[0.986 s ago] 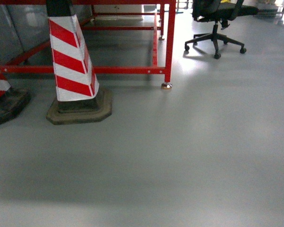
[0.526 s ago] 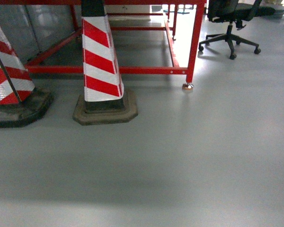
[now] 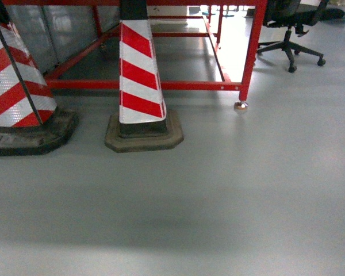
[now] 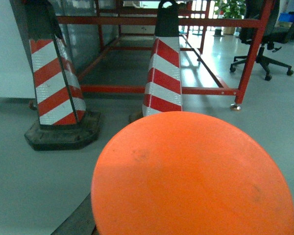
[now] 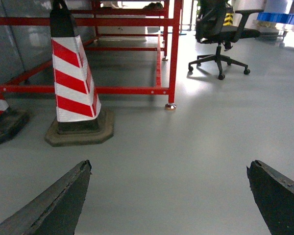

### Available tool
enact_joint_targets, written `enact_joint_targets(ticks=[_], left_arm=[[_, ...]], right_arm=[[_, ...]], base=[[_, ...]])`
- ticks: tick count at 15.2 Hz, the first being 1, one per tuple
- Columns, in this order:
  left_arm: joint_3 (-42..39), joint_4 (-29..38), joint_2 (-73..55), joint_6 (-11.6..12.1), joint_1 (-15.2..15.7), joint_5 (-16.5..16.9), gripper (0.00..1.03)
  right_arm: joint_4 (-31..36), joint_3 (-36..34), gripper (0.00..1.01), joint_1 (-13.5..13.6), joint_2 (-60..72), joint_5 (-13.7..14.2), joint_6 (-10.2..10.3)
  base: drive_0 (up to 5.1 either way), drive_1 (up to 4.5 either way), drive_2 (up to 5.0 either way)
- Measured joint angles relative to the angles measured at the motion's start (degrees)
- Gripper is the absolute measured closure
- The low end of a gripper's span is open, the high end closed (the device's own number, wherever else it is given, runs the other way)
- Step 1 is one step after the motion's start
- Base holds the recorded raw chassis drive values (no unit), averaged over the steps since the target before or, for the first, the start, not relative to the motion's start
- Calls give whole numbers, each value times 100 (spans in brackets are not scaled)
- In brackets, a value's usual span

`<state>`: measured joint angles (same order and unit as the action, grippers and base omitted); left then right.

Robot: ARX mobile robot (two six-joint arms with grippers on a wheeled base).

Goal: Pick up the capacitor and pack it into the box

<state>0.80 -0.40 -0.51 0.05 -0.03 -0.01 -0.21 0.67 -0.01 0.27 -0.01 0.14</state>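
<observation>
Capacitor and box: neither shows in any view, so their location can't be told.

Grey floor [image 3: 230, 195], smooth and faintly glossy, fills most of the head view. Red metal frame [image 3: 250, 52] with square tube legs and a small round foot sits at 12 to 1 o'clock. Two red-and-white striped cones: one [image 3: 139, 75] at 11 o'clock on a dark, chunky octagonal rubber base, another [image 3: 17, 86] at 9 o'clock. Black office chair [image 3: 290, 34] on a star base sits at 1 o'clock, far back.

Left wrist view: a big matte orange disc [image 4: 193, 181], slightly scuffed, blocks the lower frame; left claw is partly open, most likely holding it. Right claw [image 5: 171, 196]: two dark wedge-shaped fingers [image 5: 54, 205] spread wide apart, nothing between them, floor below.

Step in hand, likely: still travelling or searching for the work surface. To do it well, probably keep clear of the cone bases and frame leg, hold the arms tucked, and stop only once the tub and part come into view.
</observation>
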Motion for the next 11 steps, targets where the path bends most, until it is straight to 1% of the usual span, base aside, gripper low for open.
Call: enact_joint_targets(ticks=[11], left_arm=[[0,26,0,0,0,7,60]], right_arm=[[-9,0,3,0,0,4,0]], base=[[-500,246,246]])
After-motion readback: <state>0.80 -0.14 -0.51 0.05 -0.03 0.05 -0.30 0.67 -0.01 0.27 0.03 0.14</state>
